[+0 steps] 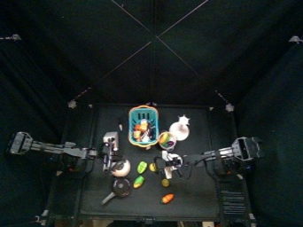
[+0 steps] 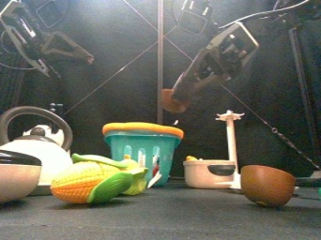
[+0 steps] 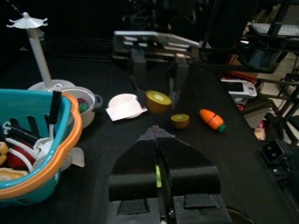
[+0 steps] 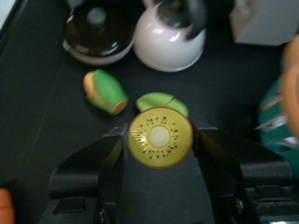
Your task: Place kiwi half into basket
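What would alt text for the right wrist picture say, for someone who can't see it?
A kiwi half, cut face toward the camera, is clamped between the two black jaws of the right end effector above a black table. Below lie a corn cob, a white kettle and a dark bowl.

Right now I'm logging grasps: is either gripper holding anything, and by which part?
The right gripper holds the kiwi half, jaws pinching its opposite edges, cut face toward the wrist camera. The left gripper holds nothing.
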Robot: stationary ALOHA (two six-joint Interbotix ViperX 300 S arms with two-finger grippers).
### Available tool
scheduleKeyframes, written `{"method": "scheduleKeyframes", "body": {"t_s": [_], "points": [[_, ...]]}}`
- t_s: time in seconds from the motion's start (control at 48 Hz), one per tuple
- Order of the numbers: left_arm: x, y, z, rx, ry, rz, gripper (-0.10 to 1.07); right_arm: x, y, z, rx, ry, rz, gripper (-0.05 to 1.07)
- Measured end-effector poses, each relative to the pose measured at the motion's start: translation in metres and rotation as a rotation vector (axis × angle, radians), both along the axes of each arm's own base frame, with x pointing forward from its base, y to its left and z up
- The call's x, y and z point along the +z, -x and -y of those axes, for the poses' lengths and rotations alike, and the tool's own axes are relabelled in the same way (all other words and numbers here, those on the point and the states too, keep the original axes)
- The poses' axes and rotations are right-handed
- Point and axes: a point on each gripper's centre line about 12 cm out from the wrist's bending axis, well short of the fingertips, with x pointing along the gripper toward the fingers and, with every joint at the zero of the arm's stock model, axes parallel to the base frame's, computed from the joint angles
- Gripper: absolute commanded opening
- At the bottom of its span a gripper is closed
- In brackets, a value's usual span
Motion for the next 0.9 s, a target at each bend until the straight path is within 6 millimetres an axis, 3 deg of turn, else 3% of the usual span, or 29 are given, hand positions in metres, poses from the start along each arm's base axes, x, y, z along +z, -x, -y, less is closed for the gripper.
{"method": "scheduleKeyframes", "body": {"t_s": [0.229, 0.375, 0.625, 0.75, 0.896], "points": [[-0.001, 0.0, 0.0, 0.0, -0.002, -0.001, 0.25, 0.038, -0.009, 0.046, -0.105, -0.002, 0.187, 0.62], [-0.001, 0.001, 0.0, -0.002, -0.005, -0.003, 0.25, 0.048, -0.02, 0.084, -0.209, -0.021, 0.238, 0.63], [0.0, 0.0, 0.0, -0.003, -0.006, 0.0, 0.24, 0.024, -0.046, 0.159, -0.404, -0.072, 0.196, 0.67], [-0.001, 0.0, 0.0, -0.002, -0.005, -0.001, 0.25, 0.009, -0.059, 0.18, -0.445, -0.081, 0.136, 0.76], [-0.001, 0.0, 0.0, -0.002, -0.005, -0.001, 0.25, -0.003, -0.072, 0.19, -0.457, -0.083, 0.063, 0.89]]}}
